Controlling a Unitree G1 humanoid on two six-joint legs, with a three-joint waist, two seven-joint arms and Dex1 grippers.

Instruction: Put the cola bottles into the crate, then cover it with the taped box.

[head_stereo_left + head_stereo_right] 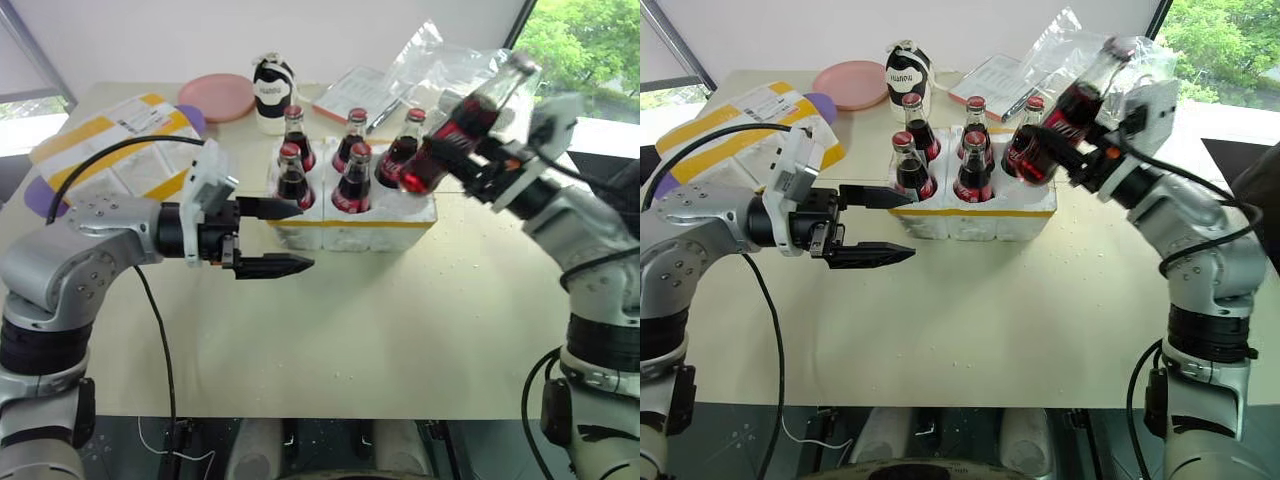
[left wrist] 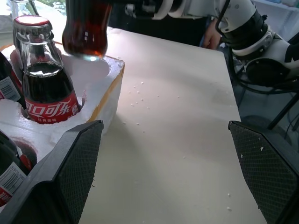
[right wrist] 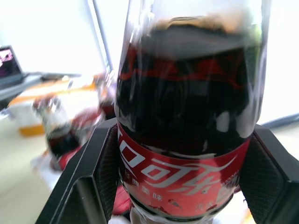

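Several cola bottles (image 1: pixel 352 180) with red caps stand upright in the wells of the white crate (image 1: pixel 340 238) at mid-table. My right gripper (image 1: pixel 478 150) is shut on one more cola bottle (image 1: pixel 450 135) around its red label (image 3: pixel 182 179). This bottle is tilted, cap up and to the right, and its base (image 2: pixel 86 28) hangs just above the crate's front right corner. My left gripper (image 1: pixel 270 237) stands open and empty beside the crate's front left corner, pointing right. The taped box (image 1: pixel 120 150) lies at the back left of the table.
Behind the crate stand a squat black-and-white container (image 1: pixel 272 92), a pink plate (image 1: pixel 217 97), a booklet (image 1: pixel 352 92) and a crumpled clear plastic bag (image 1: pixel 440 60). Bare tabletop (image 1: pixel 380 330) stretches from the crate to the near edge.
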